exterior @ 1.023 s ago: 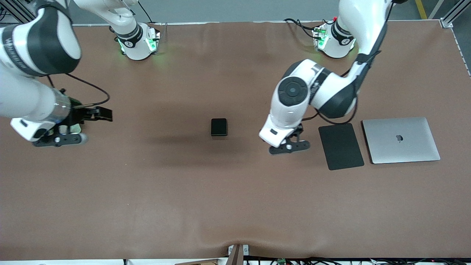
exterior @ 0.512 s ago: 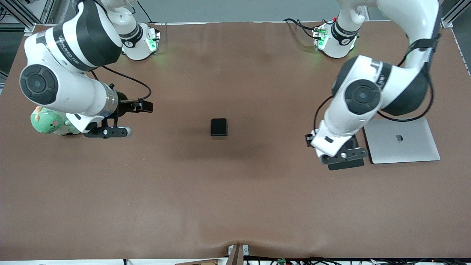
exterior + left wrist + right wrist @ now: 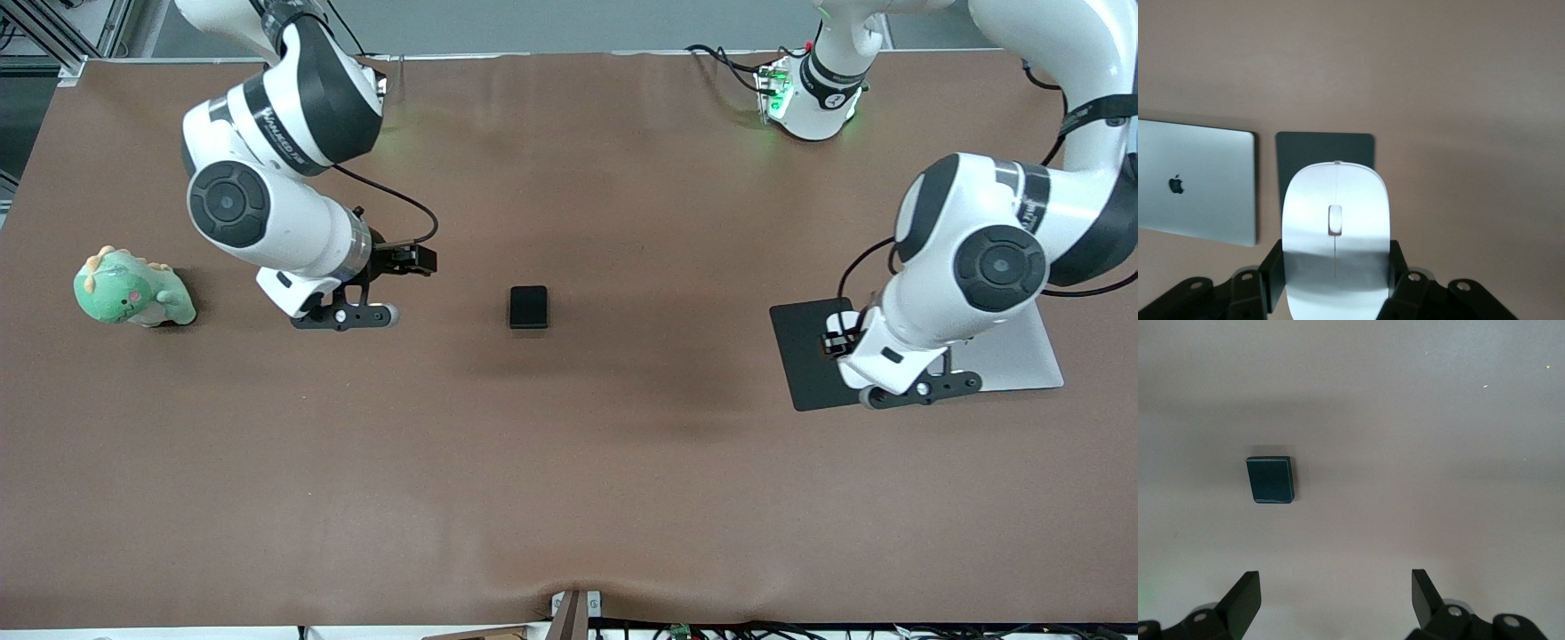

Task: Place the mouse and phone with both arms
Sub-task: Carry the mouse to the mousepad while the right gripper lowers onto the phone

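Left gripper (image 3: 920, 388): we see it clamped on the mouse (image 3: 1336, 237), up over the mouse pad (image 3: 805, 342).
Mouse pad: flat black, just beside the laptop (image 3: 1031, 360), toward the left arm's end from the phone (image 3: 529, 307).
Phone: our landmark, lying flat mid-table, untouched.
Right gripper (image 3: 342, 317): fingers (image 3: 1245, 597) wide apart, empty, over bare table between phone and green plush toy (image 3: 129, 292).
Plush toy: toward the right arm's end, well apart from the phone.
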